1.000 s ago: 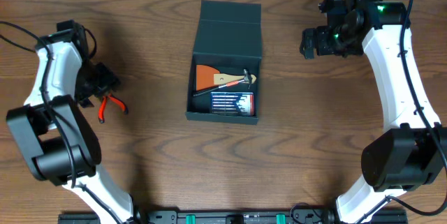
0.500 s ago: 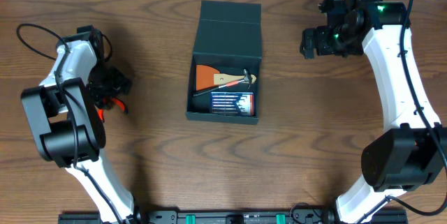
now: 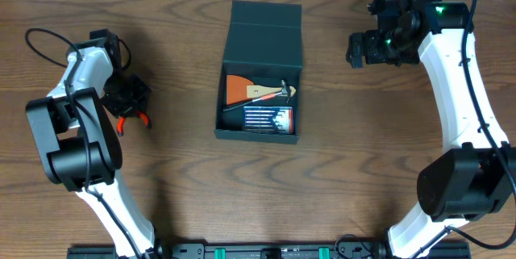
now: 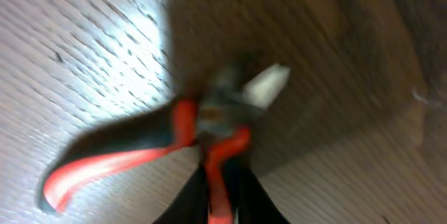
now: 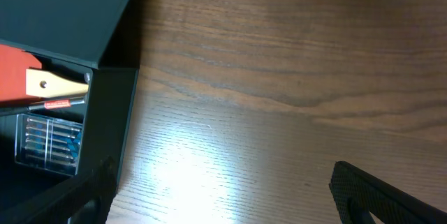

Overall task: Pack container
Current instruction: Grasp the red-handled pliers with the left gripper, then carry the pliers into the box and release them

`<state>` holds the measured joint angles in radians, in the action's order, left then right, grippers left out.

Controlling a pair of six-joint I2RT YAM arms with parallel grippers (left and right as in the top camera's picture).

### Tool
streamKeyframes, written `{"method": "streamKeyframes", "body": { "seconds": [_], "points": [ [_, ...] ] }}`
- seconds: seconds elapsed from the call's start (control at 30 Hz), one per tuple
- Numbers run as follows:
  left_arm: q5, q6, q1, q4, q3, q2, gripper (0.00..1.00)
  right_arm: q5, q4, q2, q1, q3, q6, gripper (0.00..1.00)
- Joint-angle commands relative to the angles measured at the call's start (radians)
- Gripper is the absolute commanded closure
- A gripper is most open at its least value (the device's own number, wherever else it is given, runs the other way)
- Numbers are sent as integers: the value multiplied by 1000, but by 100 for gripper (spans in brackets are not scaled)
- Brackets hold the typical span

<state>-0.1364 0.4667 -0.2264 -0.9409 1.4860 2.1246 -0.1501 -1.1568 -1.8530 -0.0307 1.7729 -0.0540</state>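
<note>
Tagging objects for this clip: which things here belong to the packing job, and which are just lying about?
Job: container; scraper, hammer and bit case inside it; pliers in the left gripper.
Lying about: no stray item visible; right gripper hangs apart from the container.

**Left arm** (image 3: 76, 130): your unit at 9 o'clock in the overhead view. The elbow is folded and the white forearm runs up toward 12.

**Left gripper** (image 3: 129, 98): turned toward 4 o'clock, low over the table. Its fingers (image 4: 195, 199) sit close together, with the red-handled pliers held between them.

**Right arm** (image 3: 459, 89): reaches from 5 o'clock up to 2 o'clock.

**Right gripper** (image 3: 360, 49): faces 9 o'clock, with its fingers (image 5: 391, 196) spread wide.
</note>
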Motion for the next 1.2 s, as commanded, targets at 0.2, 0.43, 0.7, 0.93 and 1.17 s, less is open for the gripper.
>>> {"method": "streamKeyframes", "body": {
  "seconds": [0.2, 0.43, 0.7, 0.93, 1.17],
  "points": [
    [-128, -230, 19, -19, 16, -92, 94, -11, 2, -6, 5, 7, 16, 1],
    [-139, -806, 205, -37, 81, -380, 94, -11, 4, -6, 5, 7, 16, 1],
    [83, -1346, 673, 49, 80, -553, 94, -11, 5, -6, 5, 7, 16, 1],
    [112, -1371, 822, 57, 79, -406, 94, -11, -10, -6, 5, 7, 16, 1],
    [138, -1295, 821, 82, 79, -233, 94, -11, -15, -6, 5, 7, 16, 1]
  ]
}}
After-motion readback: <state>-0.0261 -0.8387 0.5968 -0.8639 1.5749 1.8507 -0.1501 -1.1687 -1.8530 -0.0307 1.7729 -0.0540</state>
